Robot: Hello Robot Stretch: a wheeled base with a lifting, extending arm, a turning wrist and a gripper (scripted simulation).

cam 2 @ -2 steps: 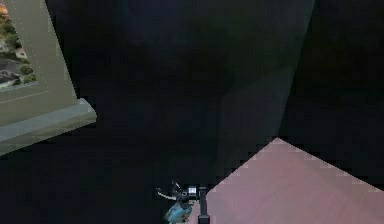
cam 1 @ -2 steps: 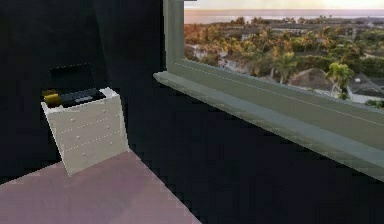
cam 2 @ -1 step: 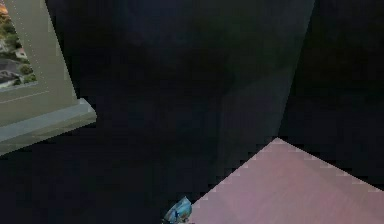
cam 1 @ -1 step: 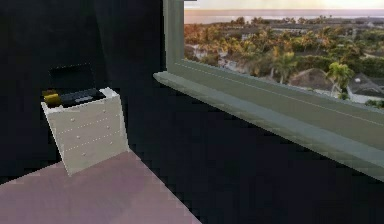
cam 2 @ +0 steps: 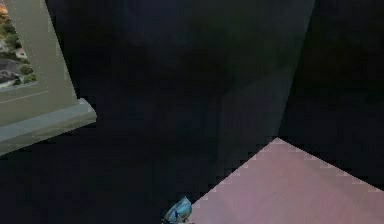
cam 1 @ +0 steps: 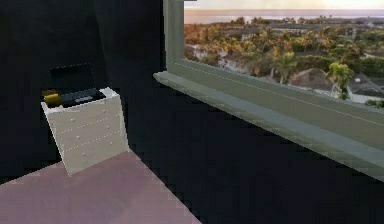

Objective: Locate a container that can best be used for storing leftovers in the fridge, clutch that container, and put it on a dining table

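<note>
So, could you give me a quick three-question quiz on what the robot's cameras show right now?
1. True or false: the white dresser stands against a dark wall.
2. Multiple choice: what shows through the window? A) a brick wall B) trees and buildings C) a snowy hill
3. Fill in: in the arm side view, the floor near the small blue and white thing is ___ in colour.

Key: 1 true; 2 B; 3 pink.
</note>
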